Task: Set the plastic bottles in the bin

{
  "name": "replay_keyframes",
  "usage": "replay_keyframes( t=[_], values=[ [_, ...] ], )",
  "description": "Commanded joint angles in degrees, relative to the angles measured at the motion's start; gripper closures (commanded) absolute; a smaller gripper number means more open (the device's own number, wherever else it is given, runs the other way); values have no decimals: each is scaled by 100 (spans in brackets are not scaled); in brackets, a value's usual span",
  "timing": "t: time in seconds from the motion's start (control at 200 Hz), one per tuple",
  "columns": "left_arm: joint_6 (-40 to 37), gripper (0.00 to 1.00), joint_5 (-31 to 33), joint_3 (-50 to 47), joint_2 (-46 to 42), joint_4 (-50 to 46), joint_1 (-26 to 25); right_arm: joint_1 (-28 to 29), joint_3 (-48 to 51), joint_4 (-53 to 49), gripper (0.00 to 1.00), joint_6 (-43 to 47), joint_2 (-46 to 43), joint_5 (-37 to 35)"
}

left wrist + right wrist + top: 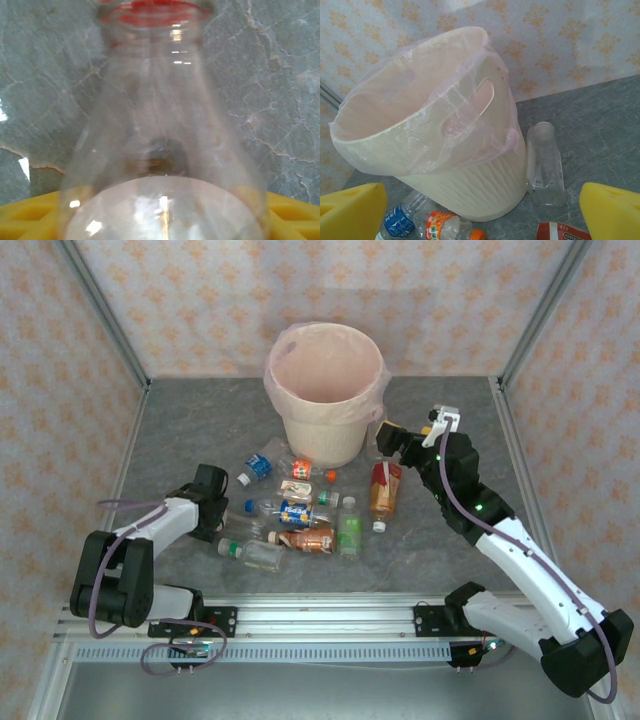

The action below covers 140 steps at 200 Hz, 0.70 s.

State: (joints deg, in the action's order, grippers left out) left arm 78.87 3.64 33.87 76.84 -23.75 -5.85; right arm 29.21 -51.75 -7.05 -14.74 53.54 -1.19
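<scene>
At the counter's (190, 430) left, the left hand (160, 220) straddles a clear red-capped bottle (160, 125), and I cannot tell its grip. Plastic bottles (300, 512) crowd the middle before the bin (330, 435). The right hand (480, 205) gapes wide and empty beside it.

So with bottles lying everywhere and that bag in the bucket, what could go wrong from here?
1. The clear bottle at the left gripper looks smooth and round, so it might slip out.
2. The thin bag hangs loose over the rim of the bin and could snag a bottle or the open right gripper nearby.
3. The other bottles lie crowded together; lifting one may roll its neighbours away.
</scene>
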Motion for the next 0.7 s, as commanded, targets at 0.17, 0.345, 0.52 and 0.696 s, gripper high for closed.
replay_keyframes(
  t=[0.17, 0.345, 0.52, 0.696],
  values=[
    [-553, 46, 756, -45, -504, 781, 58, 4, -89, -106, 1, 7, -152, -181],
    [-1281, 49, 1414, 358, -1314, 524, 60, 6, -125, -88, 1, 22, -159, -161],
    [-2374, 49, 1793, 1123, -2035, 327, 61, 6, -116, -77, 1, 0, -168, -188],
    [-3598, 49, 1132, 2239, -2052, 281, -26, 6, -68, 18, 1, -106, -177, -347]
  ],
)
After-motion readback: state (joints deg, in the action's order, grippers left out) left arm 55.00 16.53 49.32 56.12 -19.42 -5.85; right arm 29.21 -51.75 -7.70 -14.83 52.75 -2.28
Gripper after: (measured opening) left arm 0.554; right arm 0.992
